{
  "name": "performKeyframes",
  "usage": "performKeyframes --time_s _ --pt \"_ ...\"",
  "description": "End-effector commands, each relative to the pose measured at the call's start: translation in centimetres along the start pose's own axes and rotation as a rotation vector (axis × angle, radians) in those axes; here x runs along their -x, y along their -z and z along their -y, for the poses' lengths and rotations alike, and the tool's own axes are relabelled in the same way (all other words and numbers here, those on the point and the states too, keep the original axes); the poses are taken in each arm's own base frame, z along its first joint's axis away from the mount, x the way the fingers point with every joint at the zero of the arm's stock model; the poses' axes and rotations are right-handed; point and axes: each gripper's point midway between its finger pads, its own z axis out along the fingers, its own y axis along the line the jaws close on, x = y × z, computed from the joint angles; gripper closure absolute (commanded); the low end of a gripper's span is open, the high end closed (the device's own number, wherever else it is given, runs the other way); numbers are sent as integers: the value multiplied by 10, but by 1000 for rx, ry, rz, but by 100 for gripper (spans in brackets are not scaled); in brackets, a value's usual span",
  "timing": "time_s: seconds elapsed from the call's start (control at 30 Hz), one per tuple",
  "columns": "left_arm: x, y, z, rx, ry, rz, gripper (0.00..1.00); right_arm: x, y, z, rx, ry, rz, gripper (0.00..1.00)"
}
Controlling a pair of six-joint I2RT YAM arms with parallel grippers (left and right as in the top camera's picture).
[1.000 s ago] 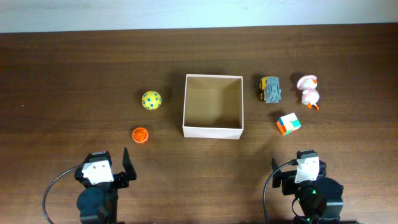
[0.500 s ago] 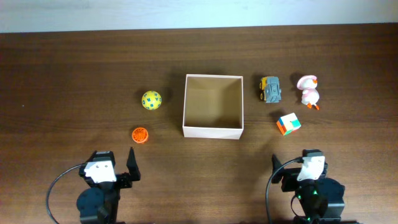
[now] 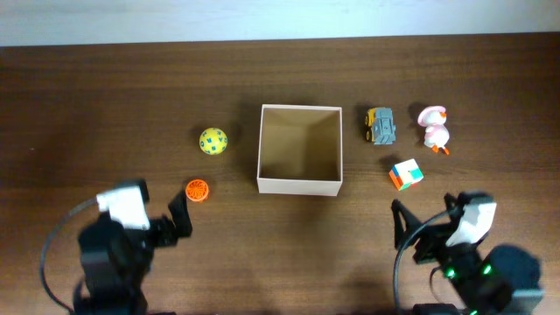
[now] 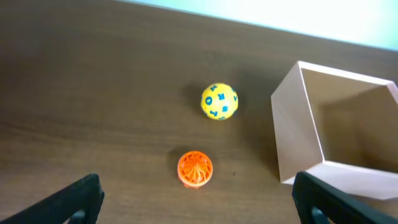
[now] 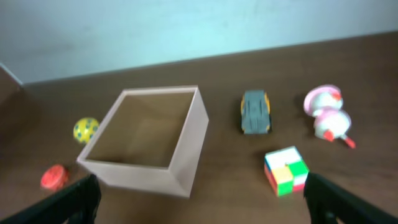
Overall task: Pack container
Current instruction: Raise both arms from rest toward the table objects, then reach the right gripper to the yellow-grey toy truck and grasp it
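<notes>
The container, a white-walled box with an empty tan inside, sits at the table's middle; it also shows in the left wrist view and the right wrist view. A yellow ball and an orange disc lie left of it. A grey-yellow toy car, a pink duck and a colour cube lie to its right. My left gripper is open and empty, high above the table. My right gripper is open and empty, short of the cube.
The dark wooden table ends at a pale wall strip along the back. The ball lies beyond the disc in the left wrist view. The car and duck lie beyond the cube in the right wrist view.
Both arms have lifted and reached forward from the near edge, the left towards the orange disc, the right towards the cube. The box and toys have not moved.
</notes>
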Motion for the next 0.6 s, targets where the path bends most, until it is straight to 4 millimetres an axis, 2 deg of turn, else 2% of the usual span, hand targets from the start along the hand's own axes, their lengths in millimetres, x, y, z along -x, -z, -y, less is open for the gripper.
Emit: performKeyframes --time_s 0.0,0.13,0.27,0.4,0.43,0.57 --pt "26 -8 7 -8 -14 -88 1 27 -3 1 -34 71 -105 1" --pt "43 -22 7 5 -38 -228 1 49 -16 5 -70 77 -296 1" --pt "56 -36 7 15 -33 -337 1 70 -38 8 -79 63 -454 1" --pt "62 -54 6 21 -26 -392 1 84 -73 12 -67 25 -577 1" --pt "60 -58 5 22 -24 -403 1 85 -87 14 -62 14 -600 1" --pt "52 -68 3 26 -20 -443 1 75 -134 28 -56 -5 -652 1"
